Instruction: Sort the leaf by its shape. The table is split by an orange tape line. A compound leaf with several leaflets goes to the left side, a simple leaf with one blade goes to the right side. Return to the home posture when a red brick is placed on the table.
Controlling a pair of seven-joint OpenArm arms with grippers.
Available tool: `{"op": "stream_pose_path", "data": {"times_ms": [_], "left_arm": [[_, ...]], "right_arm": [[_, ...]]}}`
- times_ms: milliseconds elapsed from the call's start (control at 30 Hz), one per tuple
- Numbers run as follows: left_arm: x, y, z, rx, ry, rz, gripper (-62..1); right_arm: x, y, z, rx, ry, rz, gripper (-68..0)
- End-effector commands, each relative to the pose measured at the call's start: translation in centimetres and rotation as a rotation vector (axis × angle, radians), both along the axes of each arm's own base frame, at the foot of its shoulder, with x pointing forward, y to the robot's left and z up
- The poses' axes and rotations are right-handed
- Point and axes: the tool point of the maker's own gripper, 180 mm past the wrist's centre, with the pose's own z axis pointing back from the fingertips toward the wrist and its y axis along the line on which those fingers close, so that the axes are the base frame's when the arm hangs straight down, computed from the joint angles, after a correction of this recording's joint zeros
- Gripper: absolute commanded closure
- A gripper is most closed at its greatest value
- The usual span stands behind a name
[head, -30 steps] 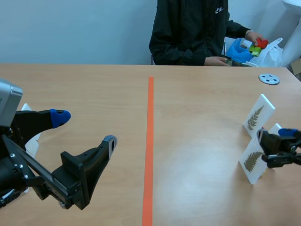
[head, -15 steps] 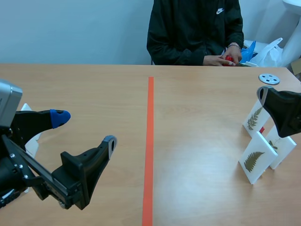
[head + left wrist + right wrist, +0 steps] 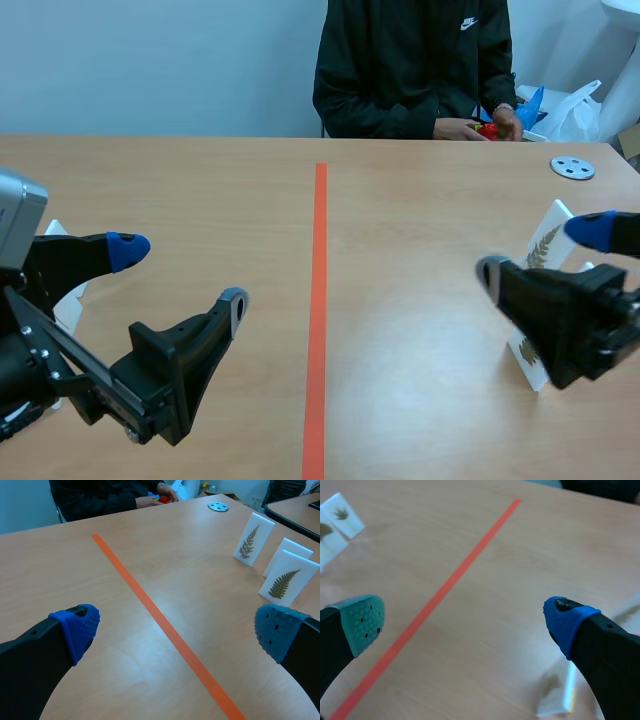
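Observation:
Three white cards with fern leaves stand on the right half: one (image 3: pixel 252 539) farthest back, one (image 3: pixel 286 554) behind the front one (image 3: pixel 286 580). In the scene view, the back card (image 3: pixel 548 243) shows, and the front card (image 3: pixel 526 358) is mostly hidden by my right gripper (image 3: pixel 540 250). That gripper hangs open with nothing in it, above the table in front of these cards. My left gripper (image 3: pixel 180 272) is open and empty over the left half. At the far edge, a person's hands hold a red brick (image 3: pixel 487 130).
The orange tape line (image 3: pixel 320 300) splits the table. A grey disc (image 3: pixel 572 167) lies at the back right. White cards (image 3: pixel 62 300) stand behind my left arm, and one of them (image 3: pixel 342 512) bears a leaf. White and blue bags (image 3: pixel 560 112) sit beside the person.
My right gripper opened off the front fern card, rose, then swung toward the middle. The person moved the red brick from the bag to the table's far edge. The left arm stayed still.

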Motion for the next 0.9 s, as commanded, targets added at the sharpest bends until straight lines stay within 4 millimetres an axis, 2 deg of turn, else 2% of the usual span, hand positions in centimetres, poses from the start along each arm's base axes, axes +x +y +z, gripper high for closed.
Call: {"op": "stream_pose_path", "data": {"times_ms": [0, 133, 233, 367, 600, 867], "left_arm": [[-0.1, -0.3, 0.9, -0.02, -0.024, -0.008, -62.3], [-0.1, -0.3, 0.9, -0.02, -0.024, -0.008, -62.3], [-0.1, -0.3, 0.9, -0.02, -0.024, -0.008, -62.3], [-0.1, -0.3, 0.9, -0.02, -0.024, -0.008, -62.3], [-0.1, -0.3, 0.9, -0.02, -0.024, -0.008, -62.3], [-0.1, -0.3, 0.9, -0.02, -0.024, -0.008, -62.3]], "right_arm": [[0.1, 0.8, 0.4, 0.018, -0.015, 0.033, -67.9], [-0.1, 2.8, 0.7, 0.052, -0.032, 0.103, -67.9], [-0.3, 3.6, 0.9, 0.047, -0.041, 0.151, -67.9], [-0.1, 3.4, 0.8, 0.011, -0.036, 0.17, -67.9], [1.7, 2.0, 0.5, -0.028, -0.039, 0.048, -67.9], [1.3, 4.2, -0.6, -0.032, -0.013, 0.089, -67.9]]}}
